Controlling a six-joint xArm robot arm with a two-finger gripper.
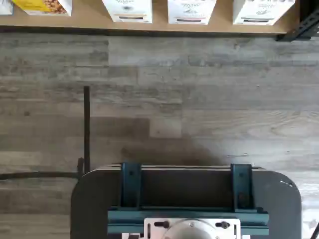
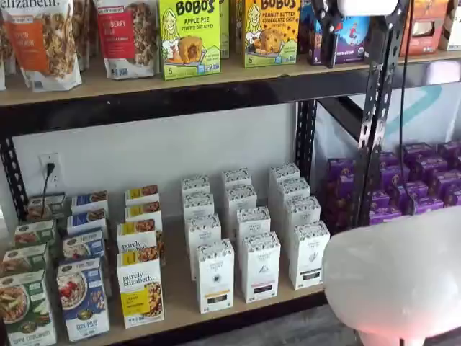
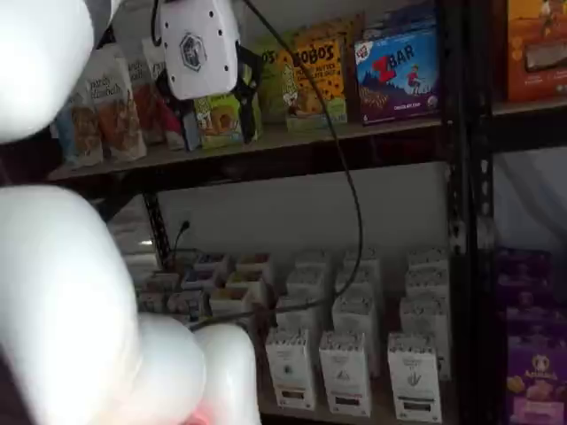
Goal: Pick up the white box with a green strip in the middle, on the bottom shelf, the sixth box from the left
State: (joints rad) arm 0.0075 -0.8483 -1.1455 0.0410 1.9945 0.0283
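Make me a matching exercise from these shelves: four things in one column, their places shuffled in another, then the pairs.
1 tall white carton with dark label strip
2 lime-green Bobo's apple pie box
3 purple cartons
4 white wall socket

a upper wooden board
b back wall
c bottom shelf, front row
d right of black perforated upright

Pairs: 1-c, 2-a, 3-d, 4-b

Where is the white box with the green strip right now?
In a shelf view, the white box stands front right on the bottom shelf, beside another white carton.
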